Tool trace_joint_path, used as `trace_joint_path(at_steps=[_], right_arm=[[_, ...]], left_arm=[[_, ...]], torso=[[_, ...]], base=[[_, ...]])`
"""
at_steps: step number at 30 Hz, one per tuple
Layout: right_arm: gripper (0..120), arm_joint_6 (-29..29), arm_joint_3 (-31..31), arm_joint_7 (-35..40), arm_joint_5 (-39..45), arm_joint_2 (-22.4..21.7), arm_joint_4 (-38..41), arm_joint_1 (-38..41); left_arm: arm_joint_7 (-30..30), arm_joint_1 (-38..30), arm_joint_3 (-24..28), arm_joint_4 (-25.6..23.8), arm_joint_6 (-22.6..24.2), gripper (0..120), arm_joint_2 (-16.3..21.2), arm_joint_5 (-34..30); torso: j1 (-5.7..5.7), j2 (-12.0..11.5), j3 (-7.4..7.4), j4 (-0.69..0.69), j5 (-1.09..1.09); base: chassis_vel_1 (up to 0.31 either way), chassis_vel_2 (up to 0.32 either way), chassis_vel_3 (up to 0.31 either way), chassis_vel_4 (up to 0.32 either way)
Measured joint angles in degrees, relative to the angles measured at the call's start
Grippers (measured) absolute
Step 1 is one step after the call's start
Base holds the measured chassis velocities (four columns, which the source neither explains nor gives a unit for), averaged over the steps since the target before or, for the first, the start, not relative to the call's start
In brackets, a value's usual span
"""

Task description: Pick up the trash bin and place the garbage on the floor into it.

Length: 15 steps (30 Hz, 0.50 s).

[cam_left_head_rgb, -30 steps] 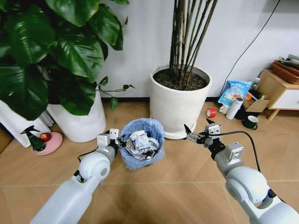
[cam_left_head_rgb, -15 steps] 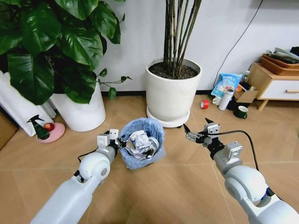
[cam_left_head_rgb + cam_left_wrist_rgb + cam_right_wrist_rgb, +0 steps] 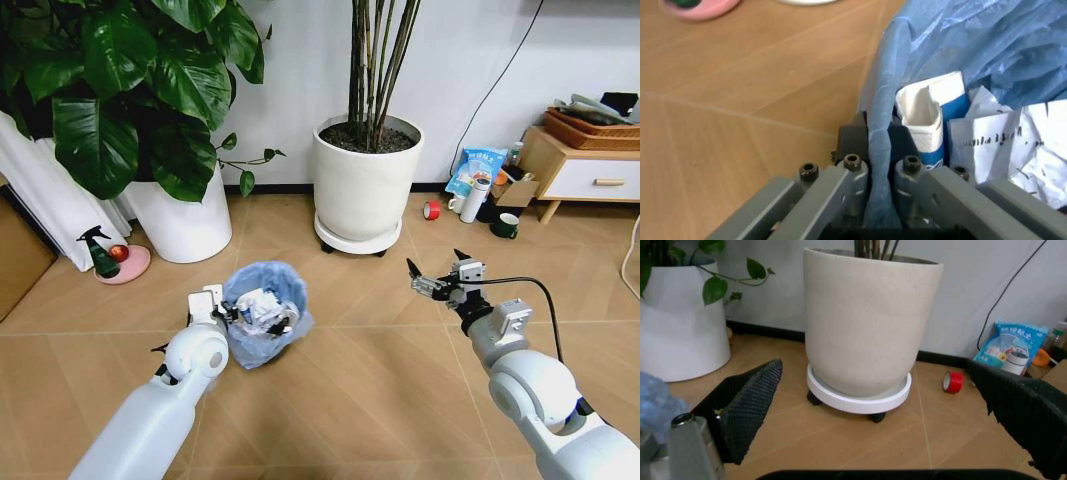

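Head view shows the small round dark trash bin [image 3: 262, 325], lined with a crinkly light-blue plastic bag, on the wooden floor [image 3: 380, 390] in front of the tall white round planter [image 3: 366, 180] on its wheeled saucer, tilted toward the robot's left arm. The left gripper [image 3: 213, 308] sits at the bin's near-left rim; in the left wrist view its two dark fingers [image 3: 903, 142] are pressed together on the bag-covered rim [image 3: 878, 150], pinching it. Inside the bin lies the garbage [image 3: 262, 308]: crumpled white paper [image 3: 1013, 150] and a small blue-and-white carton [image 3: 930, 117]. The right gripper [image 3: 432, 281] hangs in the air to the right of the bin, well apart from it, its black mesh-textured fingers [image 3: 747, 405] spread wide with nothing between them. Beyond the planter's right side, near the wall, lies a red tape roll [image 3: 431, 210].
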Motion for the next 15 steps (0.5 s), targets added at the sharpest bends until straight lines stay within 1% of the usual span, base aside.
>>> trace_joint_path(at_steps=[1, 2, 5, 6, 10, 15], right_arm=[[100, 0.1, 0.0, 0.0, 0.0, 0.1, -0.1, -0.1], [100, 0.1, 0.0, 0.0, 0.0, 0.1, -0.1, -0.1], [100, 0.4, 0.0, 0.0, -0.2, 0.4, -0.3, -0.2], [100, 0.4, 0.0, 0.0, -0.2, 0.4, -0.3, -0.2], [100, 0.5, 0.2, 0.0, -0.3, 0.4, -0.4, -0.1], [100, 0.6, 0.3, 0.0, -0.3, 0.5, -0.6, 0.0]], left_arm=[[-0.4, 0.0, -0.4, 1.0, -0.1, 0, -0.2, -0.5], [-0.4, 0.0, -0.4, 1.0, -0.1, 0, -0.2, -0.5], [-1.3, -0.1, -1.5, 3.4, -0.3, 0, -0.8, -2.3], [-1.3, -0.1, -1.5, 3.4, -0.3, 0, -0.8, -2.3], [-3.7, -0.2, -2.3, 4.6, -1.1, 0, -1.3, -5.6], [-3.7, -0.2, -2.4, 5.5, -2.0, 0, -1.6, -5.8]], torso=[[0.0, 0.0, 0.0, 0.0, -0.04], [0.0, 0.0, 0.0, 0.0, -0.04], [-0.01, 0.0, -0.02, -0.01, -0.02], [-0.01, 0.0, -0.02, -0.01, -0.02], [-0.02, 0.0, -0.02, -0.01, -0.02], [-0.02, 0.0, -0.03, 0.0, -0.01]], base=[[0.0, 0.0, 0.0, 0.0], [0.0, 0.0, 0.0, 0.0], [0.0, 0.0, 0.0, 0.0], [0.0, 0.0, 0.0, 0.0], [0.0, 0.0, 0.0, 0.0], [0.0, 0.0, 0.0, 0.0]])
